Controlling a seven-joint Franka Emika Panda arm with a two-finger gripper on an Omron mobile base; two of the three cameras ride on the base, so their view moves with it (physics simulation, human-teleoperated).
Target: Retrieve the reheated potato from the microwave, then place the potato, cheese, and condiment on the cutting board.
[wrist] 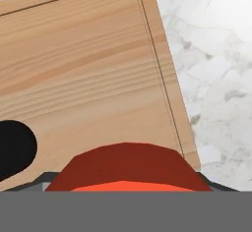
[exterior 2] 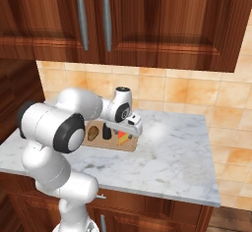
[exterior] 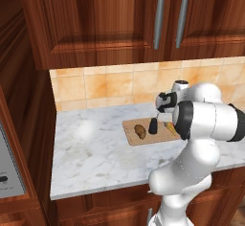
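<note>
On the marble bench point(exterior: 95, 148) lies 1 cutting board point(exterior: 133, 136), flat, near the tiled back wall point(exterior: 105, 84). On the board I count 3 things: 1 potato point(exterior: 140, 131) on its left part, 1 condiment point(exterior: 153, 125) shaker standing upright just beside the potato, and 1 cheese point(exterior 2: 123, 137) wedge to the right of the shaker, partly behind the arm point(exterior: 206, 119) in the left base view. All 3 sit on the wood, apart from each other but close. The claw point(exterior 2: 133, 128) hangs over the right end of the board, above the cheese; in the hand view the red rind of the wedge comes up at the bottom edge, w/ the black round top of the condiment at the left edge. If the claw is open or closed I cannot tell, the fingertips are not clear in any view, and if it touches the cheese is also not clear. Above the bench are wood cabinets w/ 2 long grey handles point(exterior: 159, 19). At the left edge of the left base view, a grey panel, maybe the microwave point(exterior: 9, 167).
</note>
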